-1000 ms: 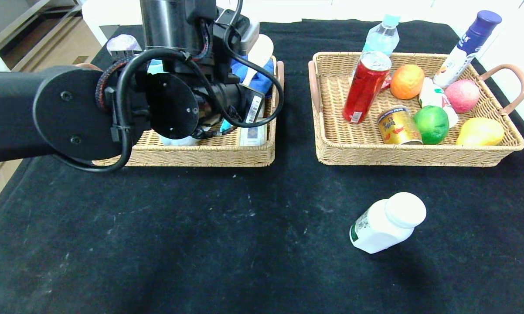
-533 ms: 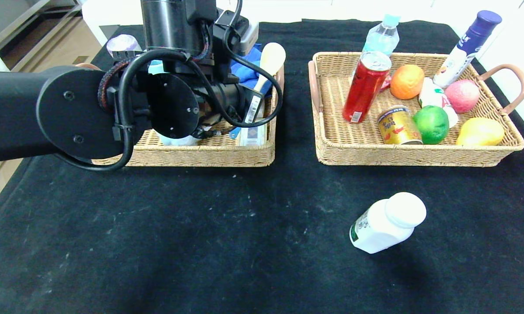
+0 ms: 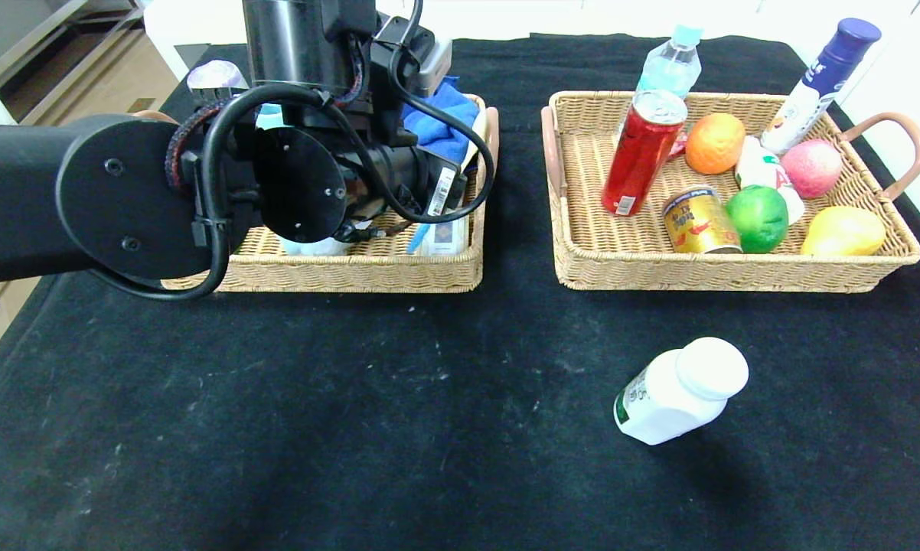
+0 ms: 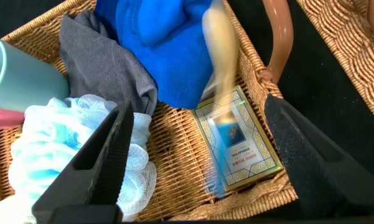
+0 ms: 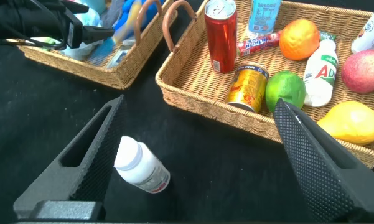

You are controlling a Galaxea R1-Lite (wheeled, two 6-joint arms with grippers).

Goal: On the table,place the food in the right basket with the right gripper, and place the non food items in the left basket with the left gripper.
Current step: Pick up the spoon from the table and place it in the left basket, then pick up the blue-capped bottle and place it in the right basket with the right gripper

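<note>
White capped bottle (image 3: pixel 680 392), green label

The left gripper (image 4: pixel 202 140) hangs over the left basket (image 4: pixel 255 74) with its two black fingers (image 4: pixel 99 155) wide apart. A blurry brush with a cream handle (image 4: pixel 219 68) is between them, over a small card box (image 4: pixel 236 143). A blue cloth (image 4: pixel 158 43), a grey cloth (image 4: pixel 106 62), a white bath puff (image 4: pixel 62 143) and a green cup (image 4: pixel 12 78) lie in the basket too.

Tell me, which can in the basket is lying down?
The gold can lies on its side in the right basket, beside the green fruit. The red can stands tall, leaning.
</note>
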